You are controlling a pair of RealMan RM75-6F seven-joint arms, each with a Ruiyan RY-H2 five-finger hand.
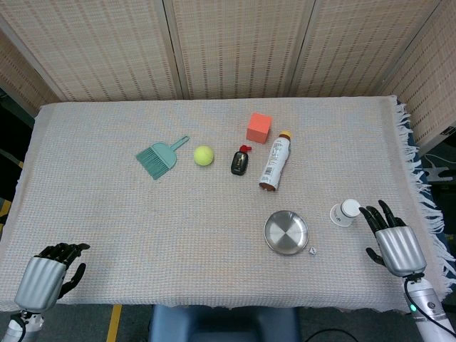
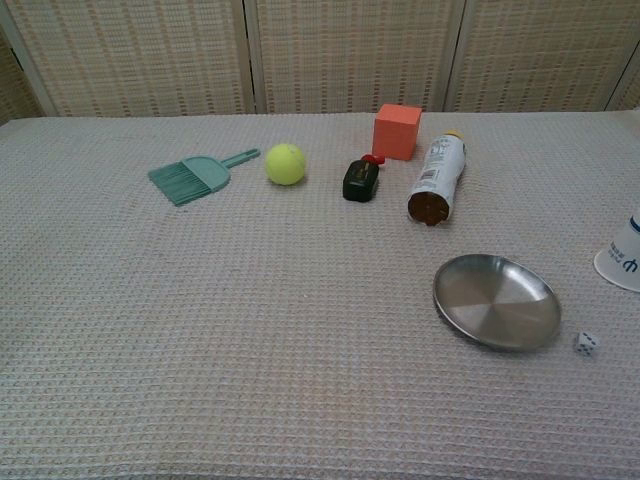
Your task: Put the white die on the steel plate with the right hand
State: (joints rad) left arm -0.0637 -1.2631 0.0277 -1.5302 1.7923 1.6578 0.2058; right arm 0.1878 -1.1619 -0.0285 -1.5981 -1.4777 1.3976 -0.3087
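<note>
A small white die (image 1: 312,250) (image 2: 586,343) lies on the cloth just right of the round steel plate (image 1: 286,232) (image 2: 496,301). My right hand (image 1: 392,239) hovers near the table's front right corner, fingers spread, holding nothing, a hand's width right of the die. At the front left corner my left hand (image 1: 50,272) is empty with its fingers loosely curled. The chest view shows neither hand.
A white cup (image 1: 345,212) (image 2: 625,254) stands upside down just left of my right hand's fingers. Farther back lie a bottle (image 1: 275,162), a dark sauce bottle (image 1: 240,159), an orange cube (image 1: 258,127), a tennis ball (image 1: 204,155) and a teal brush (image 1: 159,157).
</note>
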